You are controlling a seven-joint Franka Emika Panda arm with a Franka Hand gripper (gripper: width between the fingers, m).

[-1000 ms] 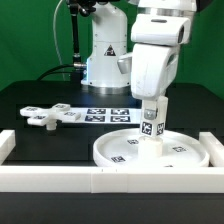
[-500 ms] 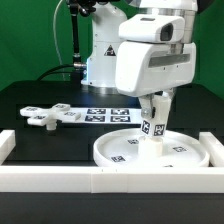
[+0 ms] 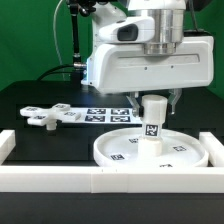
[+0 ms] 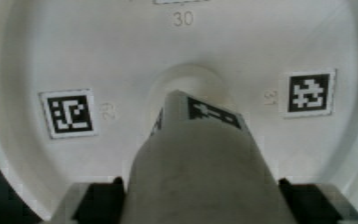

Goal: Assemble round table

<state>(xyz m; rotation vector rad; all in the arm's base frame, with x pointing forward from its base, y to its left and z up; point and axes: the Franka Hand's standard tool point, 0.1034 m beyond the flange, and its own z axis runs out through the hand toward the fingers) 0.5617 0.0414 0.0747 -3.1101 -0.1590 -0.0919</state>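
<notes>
The white round disc (image 3: 112,154) lies rim up on the black table. The short cylindrical leg (image 3: 152,122) stands upright at its centre, tags facing the camera. My gripper (image 3: 155,99) comes straight down over the leg's top and is shut on it. In the wrist view the leg (image 4: 197,150) runs down to the disc (image 4: 87,60), and my gripper (image 4: 197,206) has a dark finger pad (image 4: 101,202) pressed against each side of it. The cross-shaped foot (image 3: 44,116) lies loose at the exterior view's left.
The marker board (image 3: 100,113) lies flat behind the disc. A long white border bar (image 3: 100,180) runs along the front, with a side bar (image 3: 7,145) at the exterior view's left. The arm's base (image 3: 100,60) stands behind.
My wrist has turned about the leg's axis, so the hand's broad face now points at the camera. The leg has turned with my gripper, and the disc has stayed in place.
</notes>
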